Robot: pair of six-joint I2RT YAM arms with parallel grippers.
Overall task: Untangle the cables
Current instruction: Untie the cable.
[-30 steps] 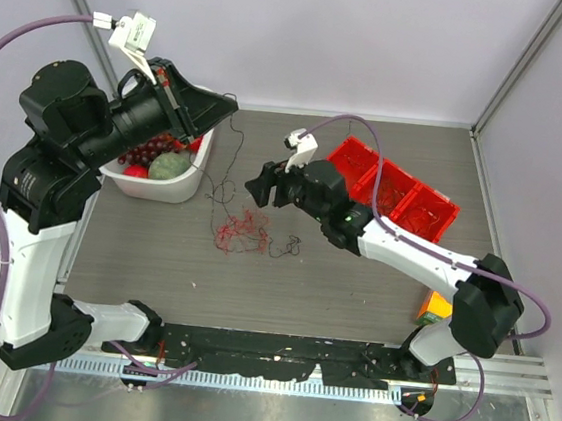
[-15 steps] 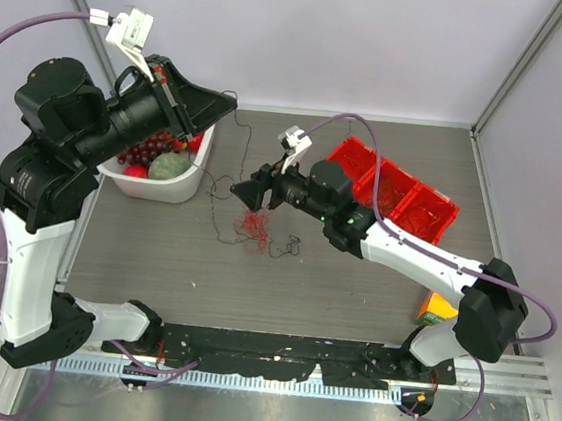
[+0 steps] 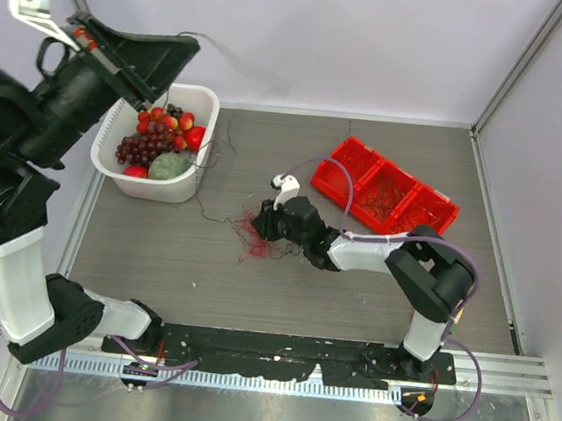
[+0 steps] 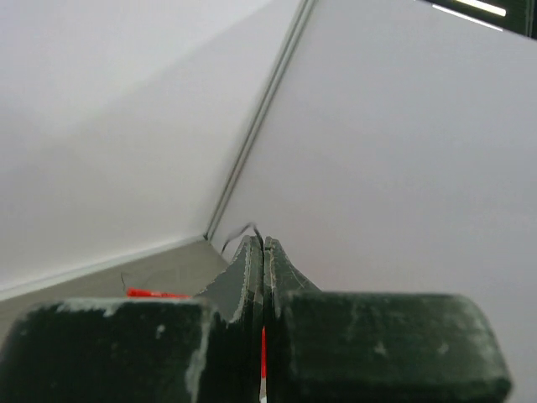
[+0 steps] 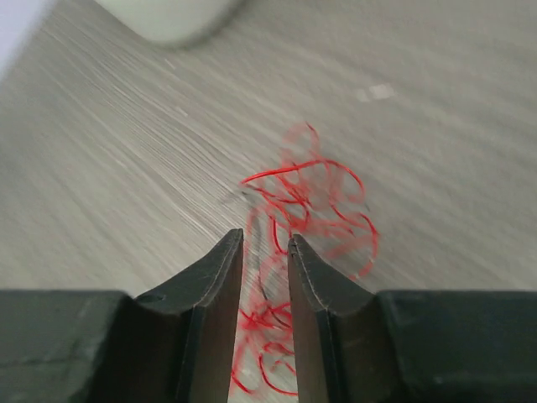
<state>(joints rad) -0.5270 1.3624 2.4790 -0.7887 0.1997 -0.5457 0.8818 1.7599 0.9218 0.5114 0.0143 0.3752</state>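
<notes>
The cables [image 3: 254, 236] are a small red tangle with dark strands, lying mid-table. My right gripper [image 3: 263, 225] is down at the tangle's right side. In the right wrist view its jaws [image 5: 263, 237] stand a narrow gap apart, with red loops of the cables [image 5: 315, 197] between and beyond them. My left gripper [image 3: 190, 45] is raised high at the far left, above the basket. Its jaws [image 4: 258, 242] are pressed together, and a thin dark strand [image 4: 238, 232] sticks out of the tips.
A white basket [image 3: 191, 183] of fruit stands at the back left, under the left arm. A red compartment tray [image 3: 440, 213] lies at the right, close behind the right arm. Enclosure walls stand on the left, back and right.
The left arm has swung up and to the left with its gripper still shut. The right gripper has dropped to the table at the tangle, and its jaws have narrowed.
</notes>
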